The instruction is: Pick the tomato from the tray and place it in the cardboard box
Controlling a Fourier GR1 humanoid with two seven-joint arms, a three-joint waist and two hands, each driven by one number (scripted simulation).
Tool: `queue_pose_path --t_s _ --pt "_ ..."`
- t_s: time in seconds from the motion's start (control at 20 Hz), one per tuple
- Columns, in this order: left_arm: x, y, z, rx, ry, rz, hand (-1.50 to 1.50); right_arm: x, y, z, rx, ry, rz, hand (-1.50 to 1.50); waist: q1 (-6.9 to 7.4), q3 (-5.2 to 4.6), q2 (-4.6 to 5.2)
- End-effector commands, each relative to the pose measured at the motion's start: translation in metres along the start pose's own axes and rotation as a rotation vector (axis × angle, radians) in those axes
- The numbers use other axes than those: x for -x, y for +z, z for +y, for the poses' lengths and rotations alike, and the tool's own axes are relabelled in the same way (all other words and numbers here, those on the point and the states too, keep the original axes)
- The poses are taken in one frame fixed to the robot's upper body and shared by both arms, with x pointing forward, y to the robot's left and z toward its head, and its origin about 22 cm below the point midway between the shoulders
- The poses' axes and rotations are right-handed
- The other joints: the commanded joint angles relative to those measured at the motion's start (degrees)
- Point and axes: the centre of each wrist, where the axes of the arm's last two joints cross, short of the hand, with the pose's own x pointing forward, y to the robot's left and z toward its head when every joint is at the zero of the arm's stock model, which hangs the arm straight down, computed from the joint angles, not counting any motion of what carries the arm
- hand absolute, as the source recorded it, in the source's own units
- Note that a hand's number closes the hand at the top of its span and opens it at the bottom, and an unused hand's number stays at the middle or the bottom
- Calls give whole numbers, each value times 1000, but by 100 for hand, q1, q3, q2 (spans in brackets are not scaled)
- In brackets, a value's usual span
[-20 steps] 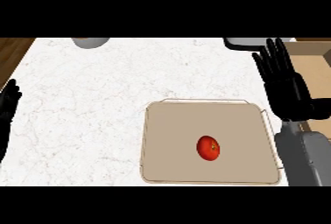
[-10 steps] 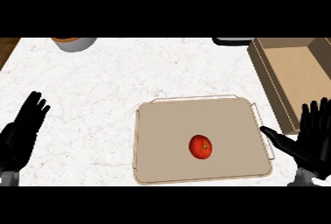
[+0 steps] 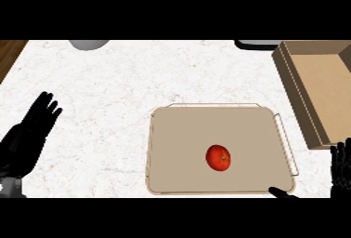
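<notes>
A red tomato [image 3: 218,157] lies on the beige tray [image 3: 178,139], a little right of the tray's middle. The cardboard box [image 3: 322,79] stands open at the right edge of the counter, beyond the tray's far right corner. My right hand [image 3: 340,173] shows at the lower right corner, open, fingers straight up, its thumb tip by the tray's near right corner. It is apart from the tomato. My left hand [image 3: 27,137] rests open at the lower left, fingers up, well away from the tray.
A grey round vessel [image 3: 88,44] sits at the counter's far edge, upper left. A dark object [image 3: 257,44] lies at the far edge beside the box. White marble counter [image 3: 123,83] spreads between hands and tray; wooden strip at far left.
My right hand has come down from beside the box to the lower right corner. The left hand has come further into view at the left. The view has barely shifted, so the tray sits about where it did.
</notes>
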Motion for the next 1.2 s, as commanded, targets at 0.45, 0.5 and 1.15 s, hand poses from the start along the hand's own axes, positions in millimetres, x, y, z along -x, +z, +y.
queue_pose_path --t_s 0.45,0.5,1.15 --pt "-10 0 -3 45 -7 2 0 -89 -6 6 -406 493 369 -150 281 -1 43" --pt "-4 -2 -11 42 15 -4 0 -92 -13 10 -425 501 401 -150 250 7 44" --pt "-5 2 2 32 8 -4 0 -82 -45 62 -579 478 582 -150 154 29 18"
